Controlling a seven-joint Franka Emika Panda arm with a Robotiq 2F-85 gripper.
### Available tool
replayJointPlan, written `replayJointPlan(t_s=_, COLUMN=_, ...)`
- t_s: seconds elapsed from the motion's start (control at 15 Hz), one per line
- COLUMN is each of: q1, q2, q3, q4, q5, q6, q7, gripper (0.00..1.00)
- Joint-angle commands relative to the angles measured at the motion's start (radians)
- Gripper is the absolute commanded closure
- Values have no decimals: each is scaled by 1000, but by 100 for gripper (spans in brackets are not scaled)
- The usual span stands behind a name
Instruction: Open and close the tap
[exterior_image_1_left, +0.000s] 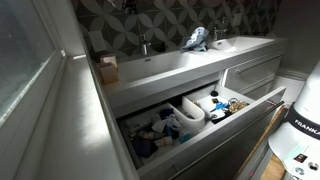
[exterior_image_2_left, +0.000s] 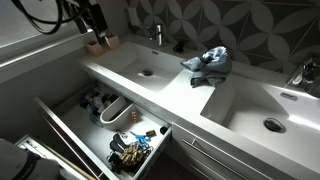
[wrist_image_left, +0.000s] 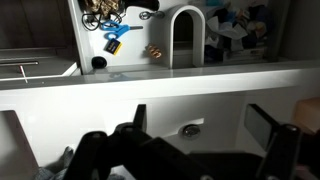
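The tap (exterior_image_1_left: 145, 45) is a slim grey metal stem at the back of the long white basin (exterior_image_1_left: 170, 62), next to a small soap box. It also shows in an exterior view (exterior_image_2_left: 155, 33). My gripper (exterior_image_2_left: 88, 18) hangs high at the top left, up and to the left of the tap and apart from it. In the wrist view the gripper (wrist_image_left: 203, 113) is open and empty. Its fingers are spread above the basin drain (wrist_image_left: 190, 128). The tap is out of the wrist view.
A blue-white cloth (exterior_image_2_left: 208, 62) lies between the two bowls, near the twin tap (exterior_image_1_left: 218, 35). Below the counter a drawer (exterior_image_2_left: 60, 118) stands pulled out, full of small items and a white container (exterior_image_2_left: 115, 110). The robot base (exterior_image_1_left: 300, 125) stands in front of the drawer.
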Motion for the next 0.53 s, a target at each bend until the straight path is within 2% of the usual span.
replayJointPlan(t_s=0.0, q1=-13, q2=3, q3=10, q4=2, q5=6, q6=-2, q7=-6, gripper=0)
replayJointPlan(t_s=0.27, q1=9, q2=30, q3=34, q4=34, q5=26, q6=-8, q7=12, gripper=0)
replayJointPlan(t_s=0.47, q1=53, q2=103, q3=97, q4=109, q5=107, q6=6, q7=95, gripper=0)
